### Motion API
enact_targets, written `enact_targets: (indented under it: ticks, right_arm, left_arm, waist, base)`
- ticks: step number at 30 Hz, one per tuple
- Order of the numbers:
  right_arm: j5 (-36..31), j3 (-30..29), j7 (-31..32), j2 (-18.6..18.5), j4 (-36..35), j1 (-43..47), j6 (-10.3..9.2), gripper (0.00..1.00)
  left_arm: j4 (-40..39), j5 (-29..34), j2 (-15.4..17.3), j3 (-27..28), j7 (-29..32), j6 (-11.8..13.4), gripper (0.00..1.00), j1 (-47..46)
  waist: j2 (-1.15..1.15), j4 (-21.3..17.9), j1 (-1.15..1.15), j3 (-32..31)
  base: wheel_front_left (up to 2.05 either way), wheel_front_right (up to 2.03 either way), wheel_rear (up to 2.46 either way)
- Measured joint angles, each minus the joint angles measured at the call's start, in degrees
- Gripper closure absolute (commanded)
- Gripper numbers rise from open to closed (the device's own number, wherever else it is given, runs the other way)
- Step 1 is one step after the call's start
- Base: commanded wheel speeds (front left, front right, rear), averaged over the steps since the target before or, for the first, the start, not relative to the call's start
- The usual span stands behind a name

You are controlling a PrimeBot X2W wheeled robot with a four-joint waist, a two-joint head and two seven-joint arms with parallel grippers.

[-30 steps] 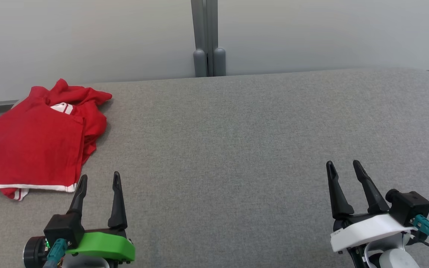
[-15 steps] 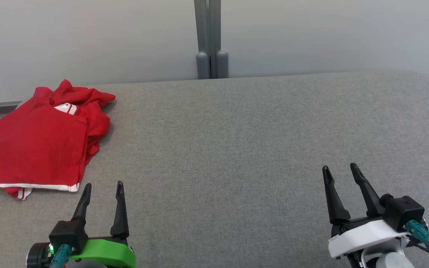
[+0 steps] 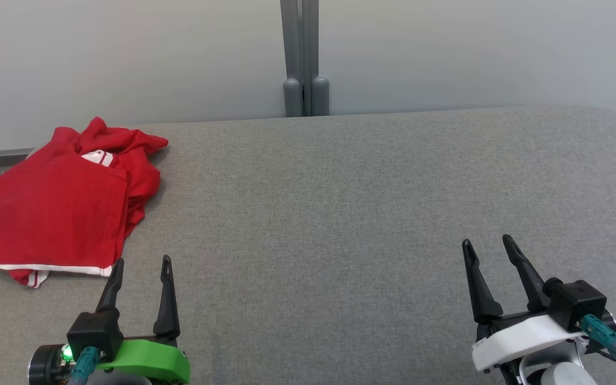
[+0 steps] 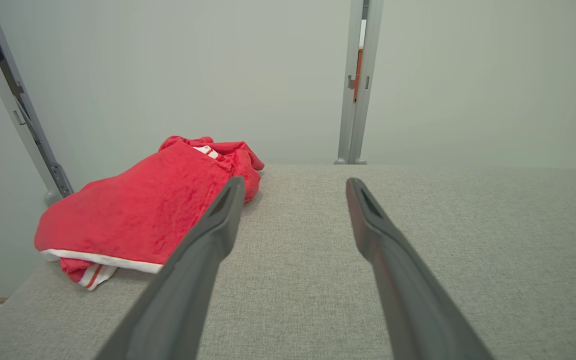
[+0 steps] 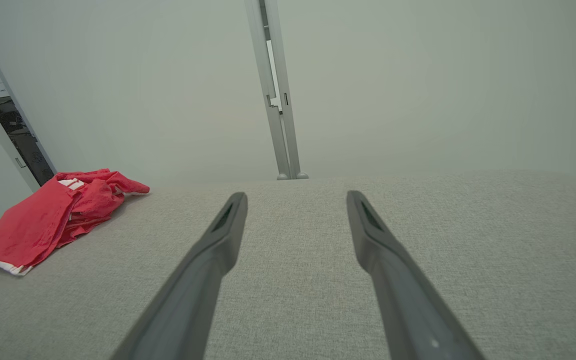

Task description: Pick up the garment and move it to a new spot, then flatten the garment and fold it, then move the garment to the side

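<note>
Garment [image 3: 46, 214] beside wide-spread left pincer [image 3: 143, 260]

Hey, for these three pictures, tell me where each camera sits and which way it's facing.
Head view: on the robot's head, facing forward and down at the grey surface; left gripper lower left, right gripper lower right, both open.
Left wrist view: on the left wrist, facing along its own two fingers, red garment ahead at left.
Right wrist view: on the right wrist, facing along its fingers towards the grey post.
Shared: all three show the garment at the left.
</note>
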Motion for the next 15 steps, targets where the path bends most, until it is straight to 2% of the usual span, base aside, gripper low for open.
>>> enact_targets:
  ticks: [15]
  right_arm:
    - [0.21, -1.72, 2.83, 0.96, -1.87, 0.55, 0.0, 0.0]
  left_arm:
    - [-2.25, -1.85, 0.08, 0.47, 4.01, 1.19, 0.0, 1.02]
  waist:
    - [0.0, 0.38, 0.0, -0.14]
  base:
    - [0.0, 0.0, 0.0]
